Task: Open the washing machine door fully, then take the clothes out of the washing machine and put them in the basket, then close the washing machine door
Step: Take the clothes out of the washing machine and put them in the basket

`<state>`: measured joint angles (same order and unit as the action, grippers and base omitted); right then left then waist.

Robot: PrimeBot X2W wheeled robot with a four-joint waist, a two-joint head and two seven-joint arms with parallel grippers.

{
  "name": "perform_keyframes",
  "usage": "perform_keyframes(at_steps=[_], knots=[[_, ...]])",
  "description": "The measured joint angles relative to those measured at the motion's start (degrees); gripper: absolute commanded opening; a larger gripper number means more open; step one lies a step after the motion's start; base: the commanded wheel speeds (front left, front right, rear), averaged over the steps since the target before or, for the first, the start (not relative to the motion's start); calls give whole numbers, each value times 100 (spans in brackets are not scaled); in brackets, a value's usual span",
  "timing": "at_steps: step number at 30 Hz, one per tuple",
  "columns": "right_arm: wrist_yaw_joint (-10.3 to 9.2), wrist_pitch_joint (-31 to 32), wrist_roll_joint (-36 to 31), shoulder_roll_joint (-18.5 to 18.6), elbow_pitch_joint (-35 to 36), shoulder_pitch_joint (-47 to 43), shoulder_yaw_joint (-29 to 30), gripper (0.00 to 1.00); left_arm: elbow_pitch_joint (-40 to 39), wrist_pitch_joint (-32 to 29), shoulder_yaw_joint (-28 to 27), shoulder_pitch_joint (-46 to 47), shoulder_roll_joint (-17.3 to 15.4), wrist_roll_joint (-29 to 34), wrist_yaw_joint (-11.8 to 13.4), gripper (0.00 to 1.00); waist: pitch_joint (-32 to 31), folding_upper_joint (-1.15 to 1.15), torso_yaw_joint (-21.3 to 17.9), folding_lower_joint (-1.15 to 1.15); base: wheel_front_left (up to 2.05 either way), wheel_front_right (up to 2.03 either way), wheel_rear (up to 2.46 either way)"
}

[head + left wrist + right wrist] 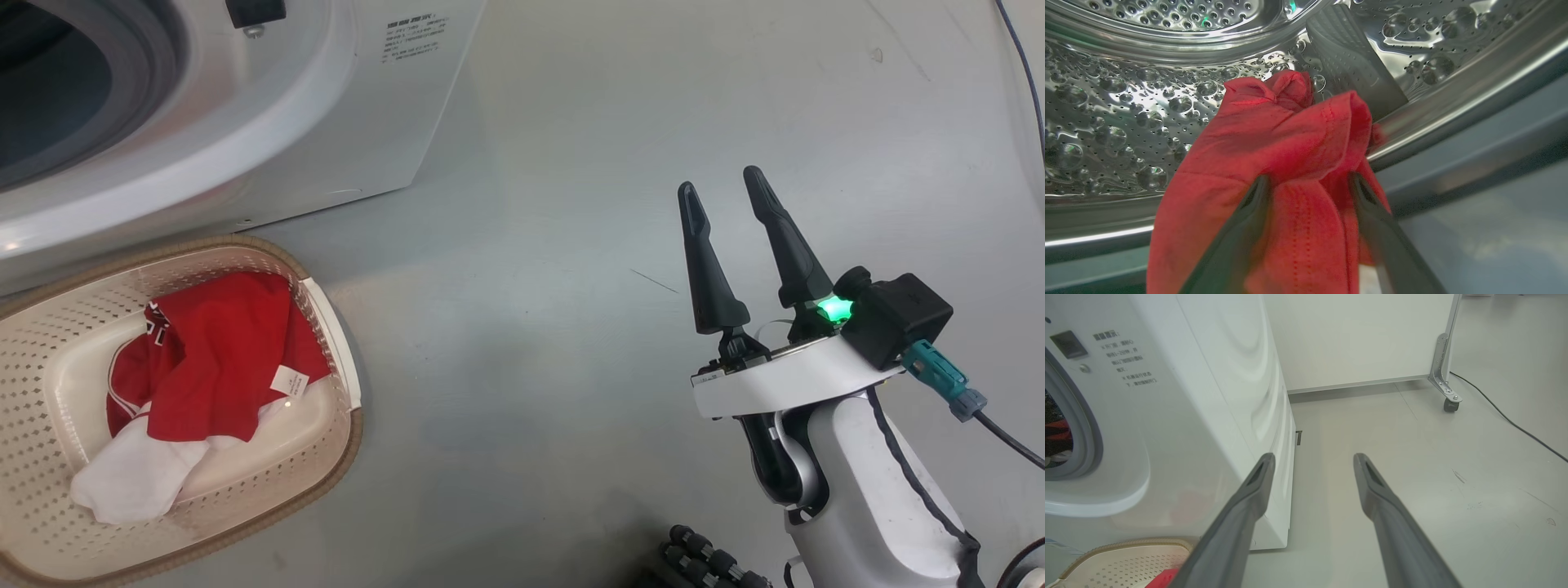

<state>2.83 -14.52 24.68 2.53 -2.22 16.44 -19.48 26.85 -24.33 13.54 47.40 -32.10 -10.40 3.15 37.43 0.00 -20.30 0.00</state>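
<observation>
Red clothes [1274, 134] lie bunched over the lip of the washing machine's steel drum [1126, 102]. My left gripper [1308, 177] is open, its two fingers set wide on either side of a fold of that red fabric. In the head view the washing machine [326, 122] stands at the upper left, and the basket [343, 457] in front of it holds more red and white clothes [220, 351]. My right gripper [718, 181] is open and holds nothing, over bare floor to the right of the machine [1208, 396]. The washing machine door is out of view.
A white panel on a caster [1449, 404] stands behind the machine, and a black cable [1515, 424] runs across the floor to the right. The basket's rim [1126, 543] sits at the machine's foot. Grey floor stretches right of the basket.
</observation>
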Motion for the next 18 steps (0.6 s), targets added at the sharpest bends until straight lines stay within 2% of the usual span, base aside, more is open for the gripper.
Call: perform_keyframes(at_steps=[2,3,4,18], knots=[[-1,0,0,0,0,19,-1,100,48,-35,-8,27,32,-15,-1,100,2,0,3,0,0,0,0],[-1,0,-3,0,-10,31,-4,100,80,-60,-21,29,67,-68,-1,35,0,0,4,0,0,0,0],[-1,0,-23,0,-33,45,-7,100,108,-77,-19,34,111,-103,-4,0,-5,0,6,0,0,0,0],[-2,0,-318,1,-280,57,63,100,573,260,36,10,542,-192,-19,0,-340,0,134,0,0,0,0]])
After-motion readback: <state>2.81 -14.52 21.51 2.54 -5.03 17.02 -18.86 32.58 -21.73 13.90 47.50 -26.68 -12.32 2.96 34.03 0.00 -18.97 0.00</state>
